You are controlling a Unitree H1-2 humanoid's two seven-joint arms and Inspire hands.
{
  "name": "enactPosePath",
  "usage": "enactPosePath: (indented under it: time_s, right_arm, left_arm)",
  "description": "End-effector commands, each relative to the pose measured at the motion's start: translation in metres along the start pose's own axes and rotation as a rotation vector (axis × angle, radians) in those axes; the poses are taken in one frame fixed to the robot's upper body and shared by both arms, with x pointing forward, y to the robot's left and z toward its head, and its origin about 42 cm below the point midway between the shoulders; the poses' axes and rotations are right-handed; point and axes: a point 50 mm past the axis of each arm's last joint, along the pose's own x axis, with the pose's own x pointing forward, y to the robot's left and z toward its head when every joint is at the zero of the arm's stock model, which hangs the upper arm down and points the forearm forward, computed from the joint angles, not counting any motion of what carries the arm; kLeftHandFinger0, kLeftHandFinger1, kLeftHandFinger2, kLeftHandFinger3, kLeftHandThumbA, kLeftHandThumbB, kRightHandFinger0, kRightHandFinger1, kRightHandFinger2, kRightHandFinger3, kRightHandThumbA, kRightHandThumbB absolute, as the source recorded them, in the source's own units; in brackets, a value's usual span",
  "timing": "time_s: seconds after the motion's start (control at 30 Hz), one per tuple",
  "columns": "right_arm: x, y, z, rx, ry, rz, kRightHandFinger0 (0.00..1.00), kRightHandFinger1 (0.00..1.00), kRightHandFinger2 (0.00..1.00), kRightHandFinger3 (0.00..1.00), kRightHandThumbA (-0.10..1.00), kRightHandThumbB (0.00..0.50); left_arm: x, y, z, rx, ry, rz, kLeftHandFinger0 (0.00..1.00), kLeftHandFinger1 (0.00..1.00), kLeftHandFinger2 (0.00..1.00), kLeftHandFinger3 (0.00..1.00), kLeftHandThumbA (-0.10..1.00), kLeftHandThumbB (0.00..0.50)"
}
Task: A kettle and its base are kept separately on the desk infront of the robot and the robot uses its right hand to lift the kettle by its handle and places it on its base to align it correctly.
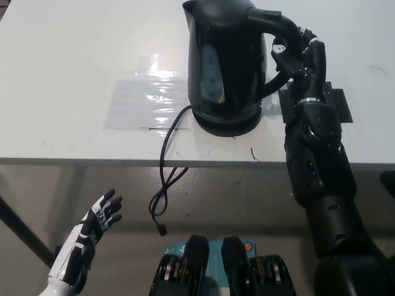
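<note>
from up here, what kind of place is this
Probably a lab or test workspace rather than a kitchen. A plain white desk carries clear tape and a black marker patch, the kettle sits on its base with the cord dangling unplugged, and the floor is bare.
</note>
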Motion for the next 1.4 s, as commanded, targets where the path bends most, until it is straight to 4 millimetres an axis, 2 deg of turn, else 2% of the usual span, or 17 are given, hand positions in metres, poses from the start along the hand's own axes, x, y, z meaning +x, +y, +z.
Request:
enactPosePath:
  time_s: [0.0,0.07,0.17,0.3,0.37,0.43,0.5,0.57,0.7,0.73,0.8,1.07,1.17,1.23,1.37]
  right_arm:
    - [0.014,0.030,0.044,0.034,-0.192,0.077,0.00,0.17,0.51,0.16,-0.10,0.125]
    - [0.014,0.029,0.042,0.031,-0.187,0.072,0.00,0.17,0.51,0.18,-0.10,0.122]
    - [0.014,0.024,0.040,0.030,-0.179,0.058,0.00,0.19,0.53,0.28,-0.10,0.118]
    - [0.015,0.017,0.037,0.025,-0.178,0.054,0.00,0.19,0.53,0.18,-0.10,0.114]
    - [0.014,0.013,0.034,0.023,-0.176,0.048,0.00,0.19,0.53,0.22,-0.10,0.120]
    - [0.012,0.010,0.032,0.025,-0.176,0.046,0.00,0.18,0.52,0.16,-0.10,0.112]
    - [0.009,0.005,0.027,0.035,-0.172,0.045,0.00,0.18,0.53,0.17,-0.10,0.109]
    - [0.007,0.001,0.025,0.015,-0.174,0.042,0.00,0.20,0.55,0.23,-0.10,0.107]
    - [0.003,-0.007,0.024,0.006,-0.183,0.039,0.00,0.14,0.49,0.14,-0.10,0.107]
    - [0.002,-0.011,0.024,0.012,-0.183,0.039,0.00,0.13,0.49,0.10,-0.10,0.111]
    - [0.001,-0.014,0.025,0.025,-0.185,0.043,0.00,0.12,0.48,0.10,-0.10,0.106]
    - [-0.003,-0.024,0.025,0.065,-0.189,0.033,0.00,0.14,0.47,0.03,-0.10,0.141]
    - [-0.005,-0.024,0.026,0.075,-0.190,0.033,0.00,0.14,0.46,0.05,-0.10,0.133]
    - [-0.005,-0.024,0.026,0.071,-0.193,0.035,0.00,0.13,0.44,0.01,-0.10,0.136]
    - [-0.007,-0.024,0.026,0.079,-0.198,0.040,0.00,0.11,0.43,0.00,-0.10,0.131]
  left_arm:
    - [0.000,0.002,0.008,0.005,-0.050,-0.008,1.00,1.00,1.00,1.00,1.00,0.010]
    - [0.001,0.002,0.008,0.010,-0.051,-0.009,1.00,1.00,1.00,1.00,1.00,0.011]
    - [0.002,0.003,0.009,0.017,-0.056,-0.005,1.00,1.00,1.00,1.00,1.00,0.010]
    - [0.004,0.003,0.010,0.010,-0.057,-0.003,1.00,1.00,1.00,1.00,1.00,0.020]
    - [0.004,0.003,0.010,0.009,-0.058,-0.006,1.00,1.00,1.00,1.00,1.00,0.028]
    - [0.004,0.003,0.009,0.010,-0.059,-0.006,1.00,1.00,1.00,1.00,1.00,0.025]
    - [0.004,0.003,0.010,0.011,-0.059,-0.009,1.00,1.00,1.00,1.00,1.00,0.030]
    - [0.005,0.004,0.010,0.012,-0.054,-0.007,1.00,1.00,1.00,1.00,1.00,0.049]
    - [0.006,0.004,0.011,0.012,-0.067,-0.003,1.00,1.00,1.00,1.00,1.00,0.038]
    - [0.007,0.005,0.011,0.012,-0.066,-0.003,1.00,1.00,1.00,1.00,1.00,0.050]
    - [0.007,0.005,0.011,0.009,-0.065,-0.002,1.00,1.00,1.00,1.00,1.00,0.053]
    - [0.009,0.004,0.012,0.013,-0.067,-0.002,1.00,1.00,1.00,1.00,1.00,0.039]
    - [0.009,0.004,0.012,0.017,-0.068,-0.002,1.00,1.00,1.00,1.00,1.00,0.037]
    - [0.010,0.006,0.012,0.019,-0.068,-0.005,1.00,1.00,1.00,1.00,1.00,0.049]
    - [0.010,0.006,0.012,0.014,-0.071,-0.010,1.00,1.00,1.00,1.00,1.00,0.040]
